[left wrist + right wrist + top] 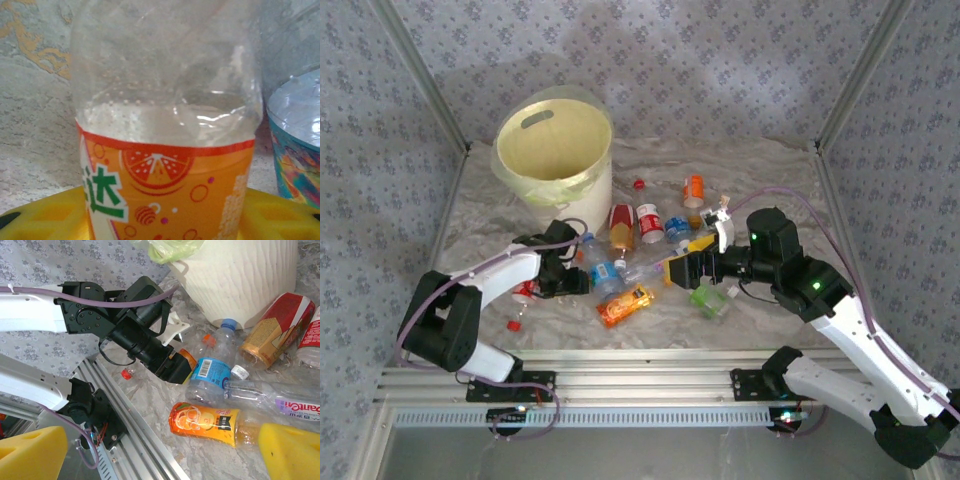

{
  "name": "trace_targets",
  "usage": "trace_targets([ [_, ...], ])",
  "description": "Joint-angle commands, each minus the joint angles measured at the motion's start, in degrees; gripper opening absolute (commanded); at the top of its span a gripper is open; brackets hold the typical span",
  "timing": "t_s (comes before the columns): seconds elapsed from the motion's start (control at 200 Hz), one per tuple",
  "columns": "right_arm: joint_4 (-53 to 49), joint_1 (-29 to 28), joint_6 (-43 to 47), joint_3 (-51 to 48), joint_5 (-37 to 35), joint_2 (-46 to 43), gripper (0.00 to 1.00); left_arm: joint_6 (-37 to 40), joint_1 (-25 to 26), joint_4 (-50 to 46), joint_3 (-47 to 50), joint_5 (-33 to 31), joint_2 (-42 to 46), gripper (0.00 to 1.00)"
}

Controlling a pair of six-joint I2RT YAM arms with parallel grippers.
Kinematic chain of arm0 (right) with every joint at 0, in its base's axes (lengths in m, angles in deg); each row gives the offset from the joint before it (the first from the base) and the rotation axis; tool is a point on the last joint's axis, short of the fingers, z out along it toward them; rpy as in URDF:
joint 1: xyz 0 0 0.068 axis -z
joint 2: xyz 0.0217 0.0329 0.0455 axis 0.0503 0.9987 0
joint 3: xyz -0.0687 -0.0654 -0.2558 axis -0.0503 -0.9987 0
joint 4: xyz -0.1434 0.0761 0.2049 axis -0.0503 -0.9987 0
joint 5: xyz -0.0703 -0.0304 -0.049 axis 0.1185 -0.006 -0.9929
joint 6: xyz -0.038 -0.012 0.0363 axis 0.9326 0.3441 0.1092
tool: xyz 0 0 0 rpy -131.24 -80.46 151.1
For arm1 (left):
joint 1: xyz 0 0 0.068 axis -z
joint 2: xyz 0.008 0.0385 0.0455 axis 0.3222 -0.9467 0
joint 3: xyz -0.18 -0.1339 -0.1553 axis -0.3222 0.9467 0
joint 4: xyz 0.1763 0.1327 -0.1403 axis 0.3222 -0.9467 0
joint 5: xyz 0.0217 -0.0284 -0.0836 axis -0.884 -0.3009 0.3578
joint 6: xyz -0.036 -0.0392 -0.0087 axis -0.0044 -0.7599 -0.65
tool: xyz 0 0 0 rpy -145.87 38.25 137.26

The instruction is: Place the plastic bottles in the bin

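The bin point(590, 195) stands upright at the far left of the desk point(770, 180), its pale liner folded over the rim. The plastic bottles point(650, 250) lie scattered on the crumpled desk cover in front of it, between the two arms. The left tool point(183, 365) is low on the desk just beside a blue-labelled bottle point(210, 372). Its wrist view shows a clear orange-labelled bottle point(165, 190) between its yellow pads point(40, 215), which sit close on either side. Whether they actually press it cannot be told. A red-labelled bottle point(275, 327) lies against the foot of the bin, and another orange bottle point(205, 422) lies nearer the front rail. The right tool point(682, 258) hangs over the middle of the heap with its jaws spread wide and nothing between them. A green bottle point(710, 298) lies just in front of it.
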Motion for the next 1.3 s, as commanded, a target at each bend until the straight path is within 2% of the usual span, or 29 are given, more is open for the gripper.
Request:
trace_targets([
  [0.0,0.75,-0.43,-0.56,-0.48,-0.58,0.01,1.00,-0.42,-0.21,-2.82,-0.72,1.10,3.48,0.54],
  [0.385,1.76,-0.33,-0.01,-0.10,0.34,0.49,1.00,1.88,3.33,-10.38,-4.21,5.22,13.07,0.47],
  [0.725,3.67,-0.32,1.55,0.43,2.02,0.12,1.00,8.14,4.80,-8.57,-11.83,22.29,22.62,0.46],
  [0.884,5.82,-0.42,1.29,0.35,-0.05,-1.49,0.99,8.88,4.84,-7.74,-19.26,24.39,21.61,0.46],
  [1.294,13.16,-0.38,0.33,0.26,-8.61,-6.80,1.00,13.49,3.94,-9.41,-45.72,20.45,8.47,0.47],
])
